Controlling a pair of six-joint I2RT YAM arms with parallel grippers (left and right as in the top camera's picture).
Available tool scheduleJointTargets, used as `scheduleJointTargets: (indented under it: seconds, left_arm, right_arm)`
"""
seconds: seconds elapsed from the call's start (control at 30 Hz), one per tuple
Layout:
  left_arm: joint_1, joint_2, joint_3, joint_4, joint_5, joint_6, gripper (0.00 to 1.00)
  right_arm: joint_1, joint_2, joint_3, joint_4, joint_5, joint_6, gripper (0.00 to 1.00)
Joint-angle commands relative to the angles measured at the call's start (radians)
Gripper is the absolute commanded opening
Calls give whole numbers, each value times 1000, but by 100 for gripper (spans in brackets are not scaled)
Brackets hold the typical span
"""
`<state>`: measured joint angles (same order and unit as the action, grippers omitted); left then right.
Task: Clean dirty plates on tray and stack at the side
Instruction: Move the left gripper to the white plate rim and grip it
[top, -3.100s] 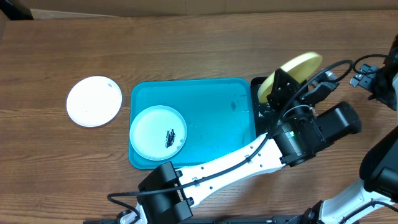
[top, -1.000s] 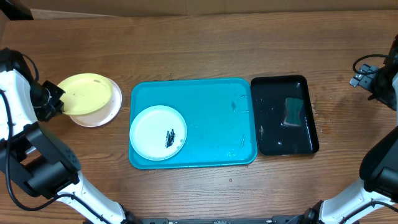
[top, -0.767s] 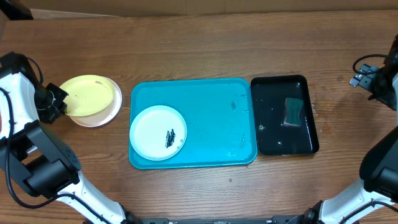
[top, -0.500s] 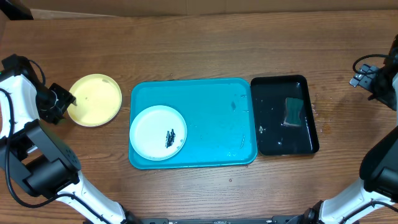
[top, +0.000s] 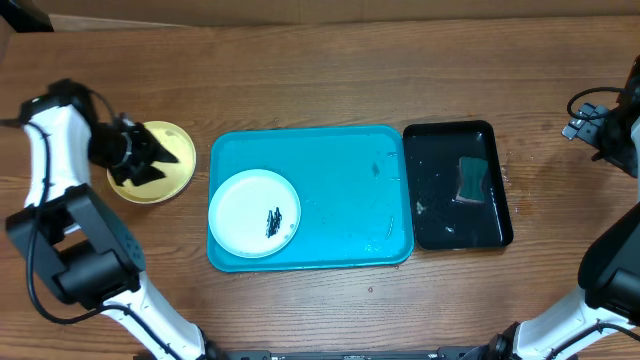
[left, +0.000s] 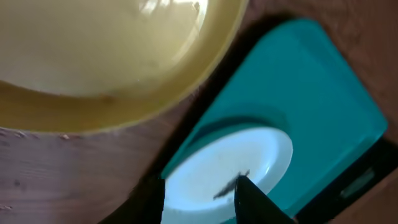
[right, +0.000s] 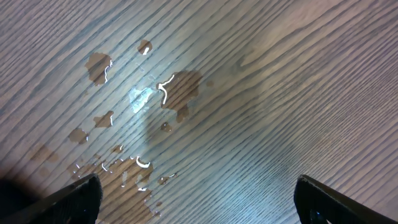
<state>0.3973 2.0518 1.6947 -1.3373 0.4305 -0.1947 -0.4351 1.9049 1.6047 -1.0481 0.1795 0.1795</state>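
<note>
Fingers spread and empty, my left gripper (left: 200, 198) hangs just above the lime-green plate (left: 112, 56), which lies on the table (top: 330, 60) left of the tray (top: 340, 160). My right gripper (right: 199, 198) gapes empty over water drops (right: 155, 87). That plate looks placed, so I judge the next move is a reach for the speckled pale plate (top: 253, 212) on the tray's left half.

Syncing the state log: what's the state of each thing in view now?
lime-green plate: beside tray, flat, no specks seen
light blue plate: on tray, dark specks
tray: holds one plate
sponge: lying in black tray
left pincer: open, empty
right pincer: open, empty
table: wet patches
</note>
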Motion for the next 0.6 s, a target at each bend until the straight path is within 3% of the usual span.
scheduleJointTargets:
  seconds: [0.0,0.37,0.57]
  left_arm:
    - [-78,-56,-3,-48,-41,72,38]
    - [-364,-199,-25,-122,-285,-13,37]
    - [-467,-199,-134,-104,-393,-74,29]
  right_arm:
    - [0,5,11,4,-1,3,100]
    - [0,5,11,4,-1,3,100]
    - [0,5,11,4,-1,3,100]
